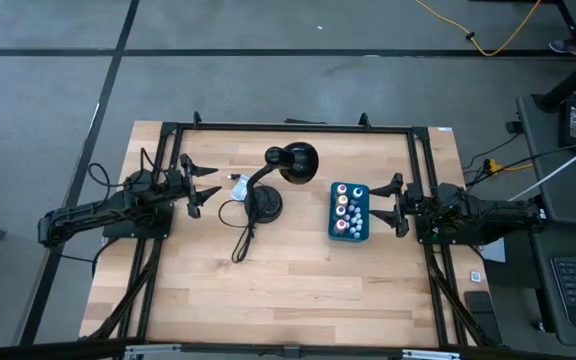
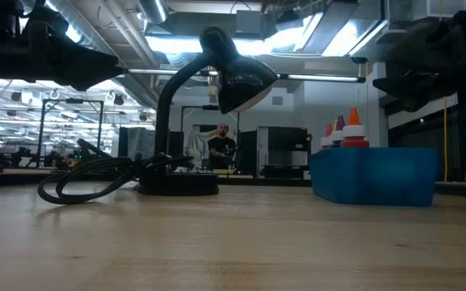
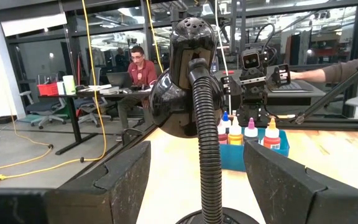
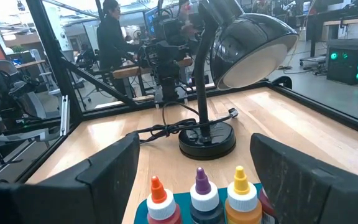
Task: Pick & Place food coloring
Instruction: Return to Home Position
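Several small food coloring dropper bottles [image 1: 348,210] stand upright in a teal rectangular box [image 1: 349,237] right of the table's middle. In the right wrist view their orange, purple and yellow caps [image 4: 201,184] show just ahead of the fingers. My right gripper [image 1: 390,204] hovers open just right of the box, pointing left at it. My left gripper [image 1: 206,186] is open at the table's left, pointing right toward the black desk lamp [image 1: 278,175]. In the left wrist view the bottles [image 3: 248,132] show beyond the lamp's neck. Neither gripper touches anything.
The black desk lamp stands mid-table on its round base [image 1: 264,204], shade [image 1: 295,163] toward the far edge, cord [image 1: 238,235] looping toward the near side. A small whitish item [image 1: 236,186] lies left of the base. A black frame [image 1: 288,127] borders the table. People sit in the room beyond.
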